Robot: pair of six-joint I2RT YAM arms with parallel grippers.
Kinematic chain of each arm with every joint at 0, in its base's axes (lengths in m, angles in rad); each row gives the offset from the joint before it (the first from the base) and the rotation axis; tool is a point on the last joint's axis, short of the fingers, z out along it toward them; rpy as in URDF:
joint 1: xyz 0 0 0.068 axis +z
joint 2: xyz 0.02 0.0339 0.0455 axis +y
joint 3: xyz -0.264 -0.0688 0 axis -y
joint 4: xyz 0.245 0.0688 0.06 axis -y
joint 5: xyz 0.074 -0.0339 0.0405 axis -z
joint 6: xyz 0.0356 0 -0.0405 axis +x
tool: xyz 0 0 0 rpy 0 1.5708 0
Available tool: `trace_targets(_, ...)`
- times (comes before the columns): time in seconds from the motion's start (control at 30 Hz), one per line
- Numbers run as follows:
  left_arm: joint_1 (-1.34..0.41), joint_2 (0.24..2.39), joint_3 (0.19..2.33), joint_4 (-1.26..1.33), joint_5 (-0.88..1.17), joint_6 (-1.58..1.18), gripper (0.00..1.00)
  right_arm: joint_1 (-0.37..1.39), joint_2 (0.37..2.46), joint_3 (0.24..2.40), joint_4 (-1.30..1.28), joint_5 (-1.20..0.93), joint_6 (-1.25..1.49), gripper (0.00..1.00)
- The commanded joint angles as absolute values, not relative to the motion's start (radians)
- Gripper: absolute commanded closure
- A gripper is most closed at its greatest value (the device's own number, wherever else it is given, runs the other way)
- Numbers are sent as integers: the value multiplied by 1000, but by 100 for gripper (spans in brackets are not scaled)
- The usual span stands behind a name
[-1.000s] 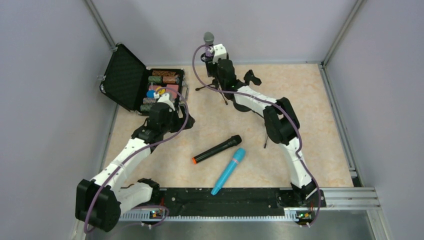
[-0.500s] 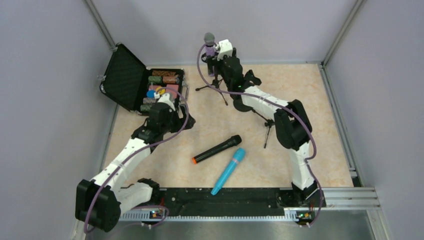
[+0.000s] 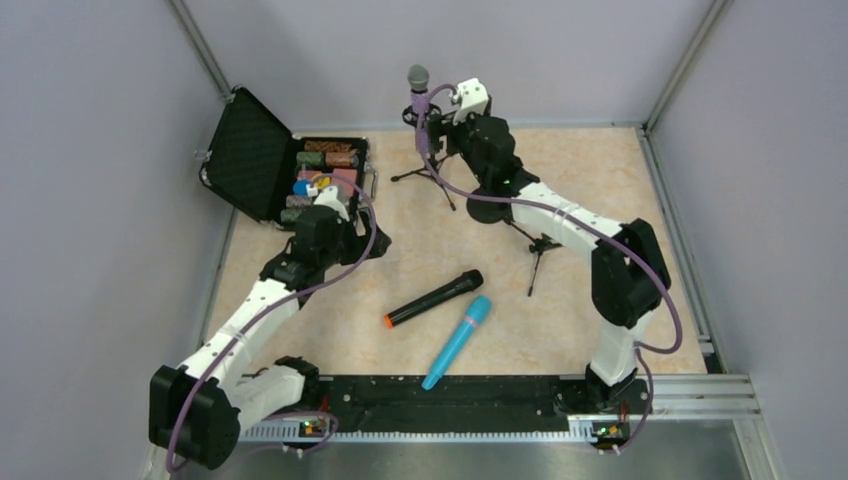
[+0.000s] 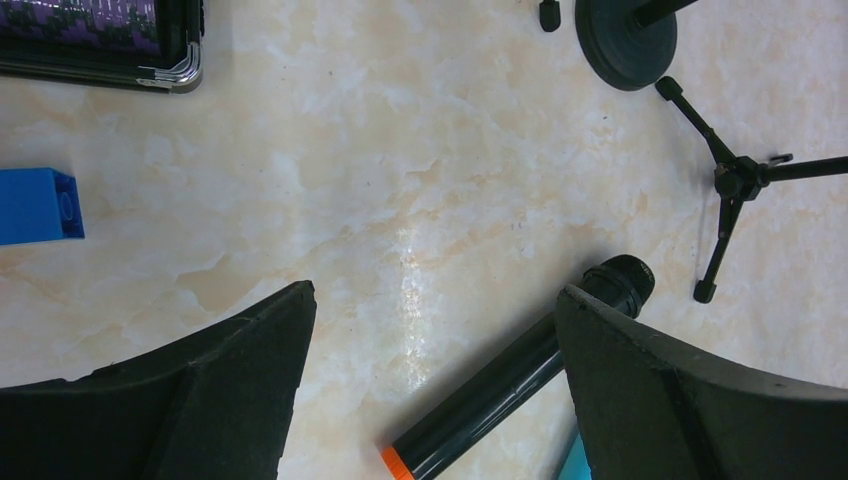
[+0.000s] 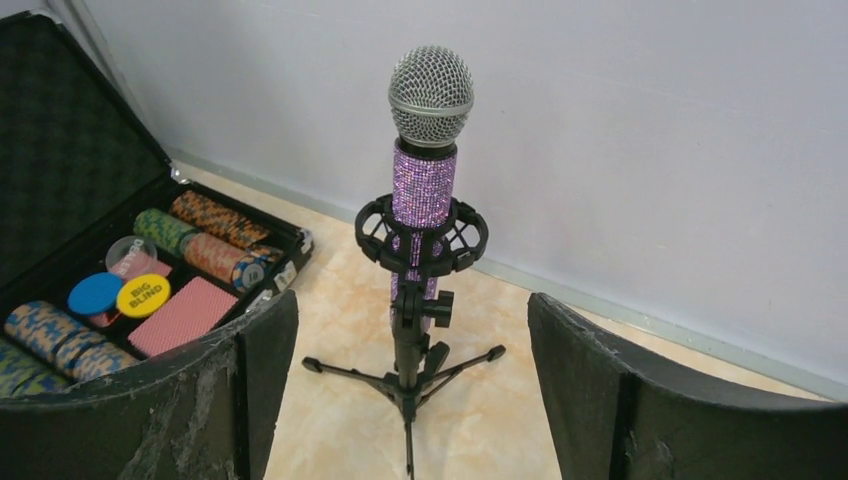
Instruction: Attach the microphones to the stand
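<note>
The glittery purple microphone with its silver mesh head stands upright in the clip of a black tripod stand at the back; it also shows in the right wrist view. My right gripper is open and empty, just right of it and apart from it. The matte black microphone with its orange end and the light blue microphone lie on the table's middle. My left gripper is open and empty above the table, the black microphone by its right finger.
An open black case of poker chips sits at the back left. A second tripod stand stands under my right arm. A round black base and a blue brick show in the left wrist view. Grey walls close in.
My right gripper has risen and opened wider beside the purple microphone, which stays upright in the stand. The left arm has not moved.
</note>
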State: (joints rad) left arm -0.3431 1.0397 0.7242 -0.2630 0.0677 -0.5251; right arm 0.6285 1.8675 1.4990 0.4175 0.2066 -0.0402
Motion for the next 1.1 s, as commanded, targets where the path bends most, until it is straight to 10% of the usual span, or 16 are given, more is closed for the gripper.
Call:
trace_targets(0.0,-340,1007,737,-227,88,-523,6,638,1710,1452,391,125,-29,16)
trace_targets(1.07,-341,882,763,-97,214,-555,7,366,970,913,-163,-66,235,1)
